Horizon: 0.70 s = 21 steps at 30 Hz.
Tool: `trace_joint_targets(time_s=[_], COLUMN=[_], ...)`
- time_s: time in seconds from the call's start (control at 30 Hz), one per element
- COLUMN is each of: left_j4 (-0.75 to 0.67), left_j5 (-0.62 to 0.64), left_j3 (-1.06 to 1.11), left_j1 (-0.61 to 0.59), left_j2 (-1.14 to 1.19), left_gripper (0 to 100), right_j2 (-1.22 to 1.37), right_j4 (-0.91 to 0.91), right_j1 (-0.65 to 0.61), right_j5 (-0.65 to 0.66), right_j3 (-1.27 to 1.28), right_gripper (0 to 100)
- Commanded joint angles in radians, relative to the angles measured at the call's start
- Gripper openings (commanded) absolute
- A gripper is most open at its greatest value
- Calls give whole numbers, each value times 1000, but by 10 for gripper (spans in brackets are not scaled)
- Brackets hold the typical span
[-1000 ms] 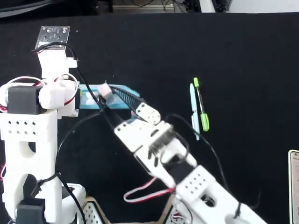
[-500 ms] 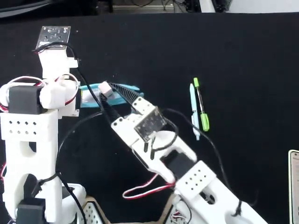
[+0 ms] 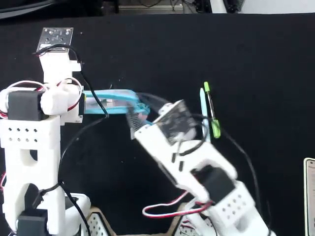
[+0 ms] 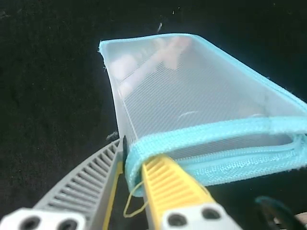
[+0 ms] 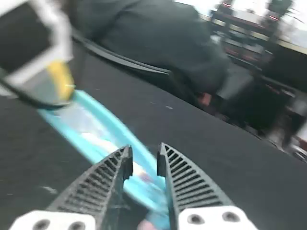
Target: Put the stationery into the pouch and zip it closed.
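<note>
Above the black-clothed table [image 3: 246, 49], with blurred room clutter beyond, the teal pouch [image 3: 110, 102] is held up with one end pinched tight in the left gripper [image 4: 133, 155]. The right gripper [image 5: 144, 151] hangs over its other end, jaws slightly parted and gripping nothing. Two pens [image 3: 211, 110] lie nearby.

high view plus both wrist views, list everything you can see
pouch: 1, clear with light blue trim, held above the table left of centre
pink item: 1, pale pink, looks to be inside the pouch
blue pen: 1, light blue, on the table right of the pouch
green pen: 1, green, right beside the blue pen
card: 1, white-edged, table's right edge
table: 1, black
left gripper: 1, yellow and grey jaws shut on the pouch's trim
right gripper: 1, black jaws slightly apart, at the pouch's other end
</note>
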Motion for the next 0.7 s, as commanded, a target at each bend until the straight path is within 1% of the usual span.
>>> trace_joint_targets(time_s=[0.0,0.13,0.3,0.4,0.5,0.67], left_j4=[5,6,6,6,6,8], left_j5=[-11,-11,-11,-9,-9,-9], left_j3=[-16,-13,-13,-13,-13,-12], left_j1=[8,7,7,7,7,7], left_j2=[-14,-14,-14,-14,-14,-14], left_gripper=[30,30,30,30,30,30], right_j2=[-18,64,249,406,585,908], right_j4=[252,367,410,410,410,411], right_j1=[161,334,552,583,583,597], right_j5=[-6,-8,-83,-83,-83,-83], right_j3=[-180,-231,-234,-263,-334,-530], right_gripper=[82,82,92,122,116,106])
